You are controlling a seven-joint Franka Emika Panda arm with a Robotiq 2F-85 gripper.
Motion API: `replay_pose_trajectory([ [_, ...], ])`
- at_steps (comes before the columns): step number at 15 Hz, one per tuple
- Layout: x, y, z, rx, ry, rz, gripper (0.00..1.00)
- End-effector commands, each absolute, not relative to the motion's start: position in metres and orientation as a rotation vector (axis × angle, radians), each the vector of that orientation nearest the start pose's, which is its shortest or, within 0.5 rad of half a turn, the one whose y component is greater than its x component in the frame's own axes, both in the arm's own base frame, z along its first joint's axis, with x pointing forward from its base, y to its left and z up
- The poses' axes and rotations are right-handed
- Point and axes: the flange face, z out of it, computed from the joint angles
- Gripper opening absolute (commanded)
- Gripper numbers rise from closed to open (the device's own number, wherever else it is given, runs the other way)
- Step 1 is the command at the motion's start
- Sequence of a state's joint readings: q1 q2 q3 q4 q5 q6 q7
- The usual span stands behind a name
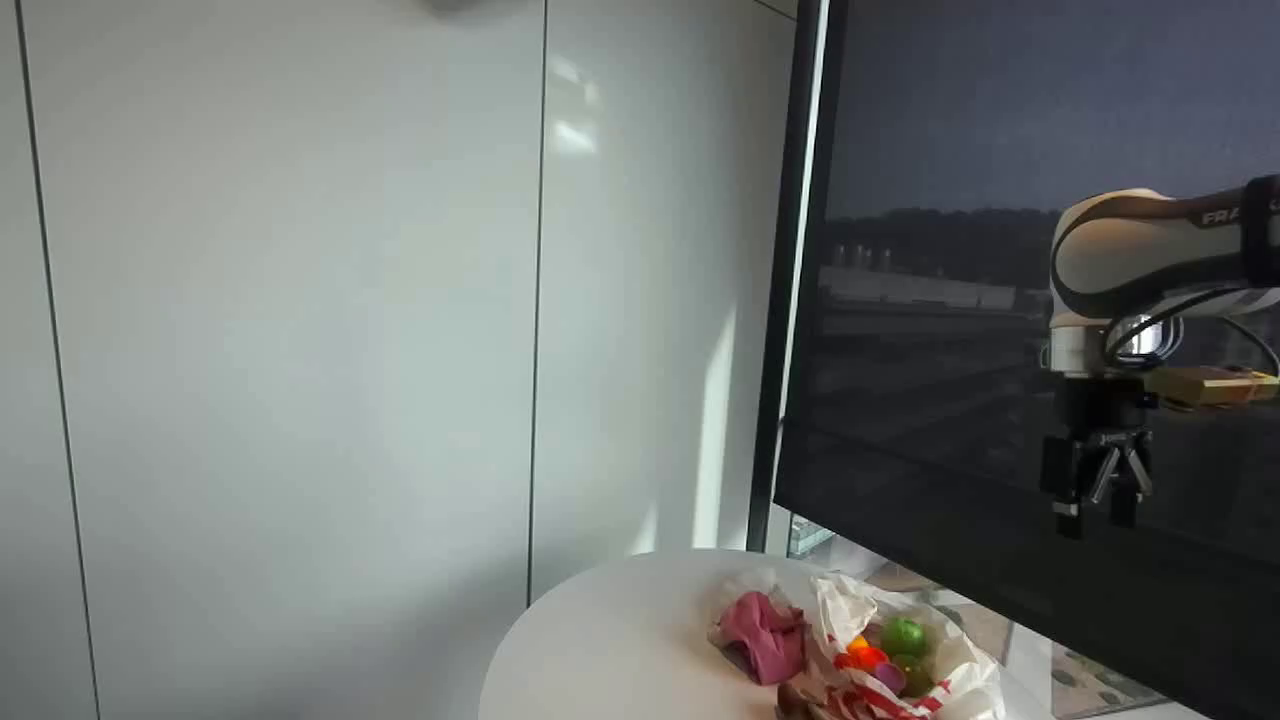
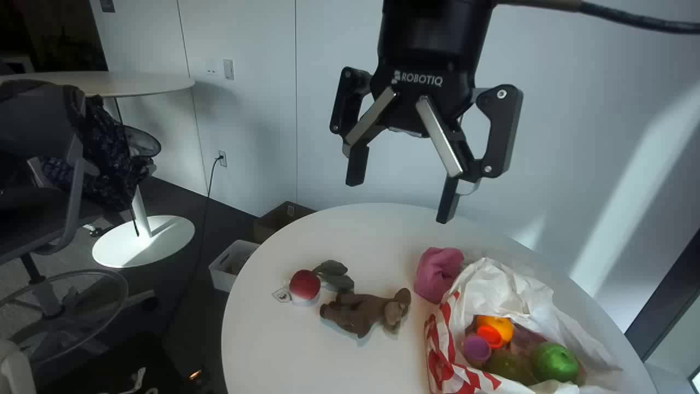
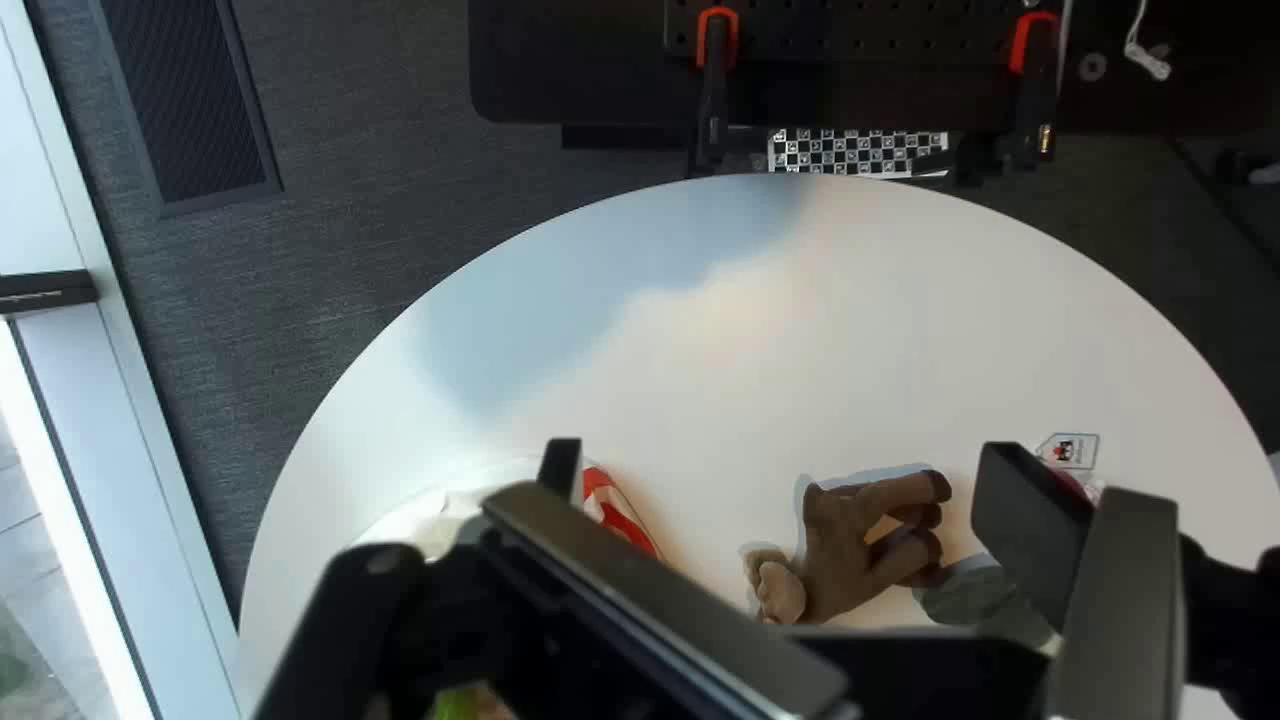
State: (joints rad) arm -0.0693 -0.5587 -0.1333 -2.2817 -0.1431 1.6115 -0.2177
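My gripper (image 2: 401, 191) is open and empty, raised above a round white table (image 2: 262, 339). It also hangs high in an exterior view (image 1: 1096, 512). A brown stuffed animal (image 2: 363, 313) lies on its side on the table; in the wrist view it (image 3: 850, 555) shows between the open fingers (image 3: 790, 475). Left of it are a red ball-like toy (image 2: 304, 284) with a tag and dark green leaf shapes (image 2: 336, 275). A pink cloth (image 2: 437, 272) lies crumpled beside a red-and-white paper bag (image 2: 495, 290). The bag holds a green apple-like piece (image 2: 554, 361), an orange piece (image 2: 499, 328) and a purple cup (image 2: 477, 348).
A white wall (image 1: 300, 350) stands behind the table, and a dark window screen (image 1: 930, 400) is beside the arm. A chair with a bag (image 2: 98, 148), a second round table (image 2: 126, 82) and a white bin (image 2: 232, 262) stand at the left.
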Motion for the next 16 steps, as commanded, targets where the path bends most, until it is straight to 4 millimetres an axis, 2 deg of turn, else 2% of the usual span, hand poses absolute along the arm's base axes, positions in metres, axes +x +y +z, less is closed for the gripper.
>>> replay_pose_trajectory([
  [1,0.360,-0.097,0.552,-3.183,-0.084,0.197,1.00],
  [9,0.359,-0.097,0.557,-3.185,-0.083,0.180,1.00],
  [13,0.397,-0.106,0.498,-3.119,-0.095,0.241,1.00],
  [16,0.434,-0.114,0.432,-3.123,-0.034,0.193,1.00],
])
